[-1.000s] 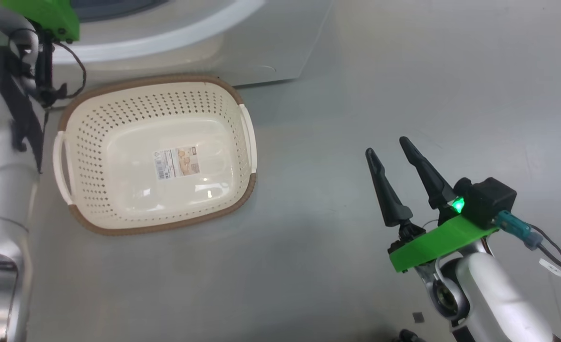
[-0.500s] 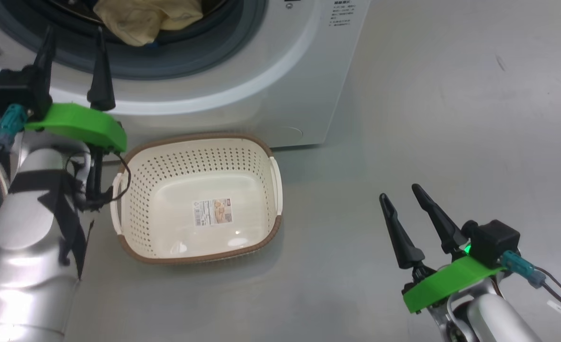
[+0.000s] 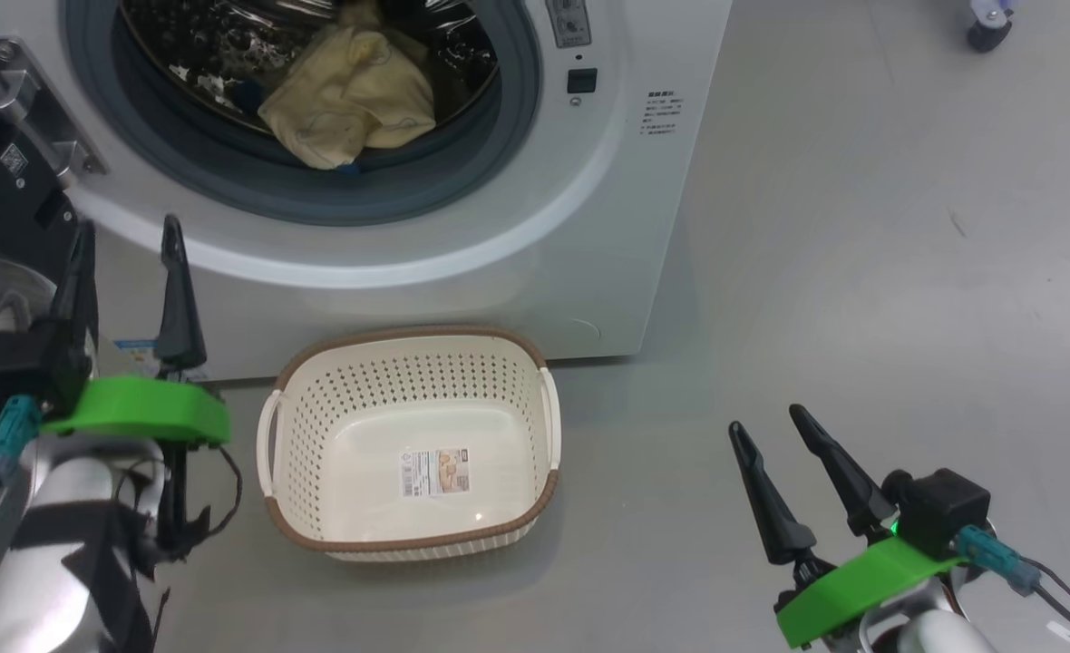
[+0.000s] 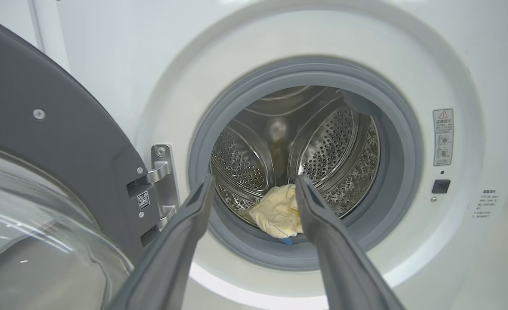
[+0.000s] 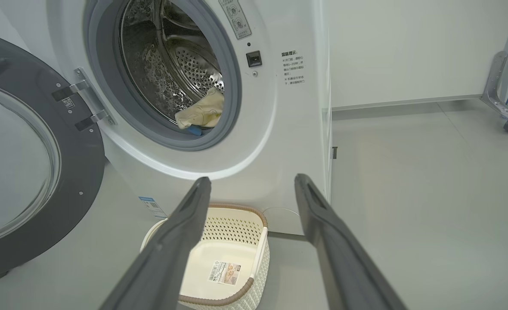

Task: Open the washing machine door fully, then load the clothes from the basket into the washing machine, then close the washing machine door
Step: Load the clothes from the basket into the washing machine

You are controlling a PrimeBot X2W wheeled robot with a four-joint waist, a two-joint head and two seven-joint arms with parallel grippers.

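One washing machine door (image 4: 64,142): stood swung open at far left on its metal hinge (image 4: 161,172).
Left gripper (image 3: 126,231): fingers spread wide, gripping nothing, raised before the washing machine (image 3: 589,227).
Clothes (image 3: 354,100): lay inside the steel drum (image 4: 245,163), at the lower edge of its mouth.
Basket (image 3: 413,333): sat on the floor (image 3: 861,272) just before the machine's front, bare but for its label (image 3: 434,472).
Right gripper (image 3: 766,419): fingers parted, holding nothing, well right of the basket.
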